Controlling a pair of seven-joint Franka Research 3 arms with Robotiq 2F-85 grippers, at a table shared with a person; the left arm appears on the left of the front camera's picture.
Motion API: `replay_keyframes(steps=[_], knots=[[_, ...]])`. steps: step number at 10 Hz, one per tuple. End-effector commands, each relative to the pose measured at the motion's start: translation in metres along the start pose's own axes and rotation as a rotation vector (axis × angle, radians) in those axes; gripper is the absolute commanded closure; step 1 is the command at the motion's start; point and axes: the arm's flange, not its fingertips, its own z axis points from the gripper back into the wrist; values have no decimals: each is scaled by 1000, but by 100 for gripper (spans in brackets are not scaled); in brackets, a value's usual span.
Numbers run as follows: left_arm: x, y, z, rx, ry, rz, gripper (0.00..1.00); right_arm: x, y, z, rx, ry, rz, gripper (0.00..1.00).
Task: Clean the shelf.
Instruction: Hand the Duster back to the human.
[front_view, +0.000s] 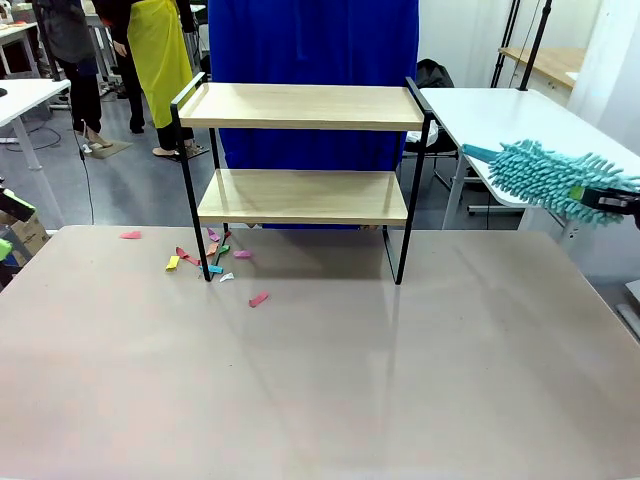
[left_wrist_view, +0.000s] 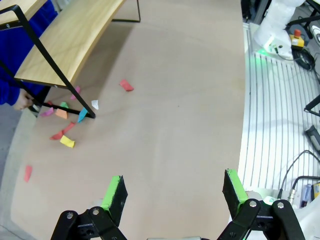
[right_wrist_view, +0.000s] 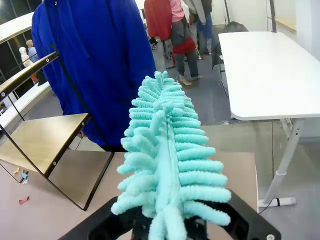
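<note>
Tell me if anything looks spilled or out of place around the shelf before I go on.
Yes: small coloured scraps lie scattered on the table around the shelf's front-left leg, with one pink piece apart, nearer the robot. Both shelf boards look bare. The right tool holds a teal duster off to the side.

left gripper (left_wrist_view: 172, 192): jaws spread wide, nothing between, hovering above the desk | right gripper (front_view: 612, 199): at far right edge, jaws clamped on a teal duster (front_view: 548, 176)

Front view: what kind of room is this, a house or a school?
Probably a robot lab or workshop, not a house. An end effector holds a teal duster near a test shelf, plain white tables stand around, and cables run over a grey floor.
</note>
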Motion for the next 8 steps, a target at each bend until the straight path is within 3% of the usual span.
replay_keyframes(steps=[1, 8], knots=[[0, 1, 0, -7, -22, -18, 0, 6, 1, 2, -7, 0, 2, 84], [0, 1, 0, -7, -22, -18, 0, 6, 1, 2, -7, 0, 2, 84]])
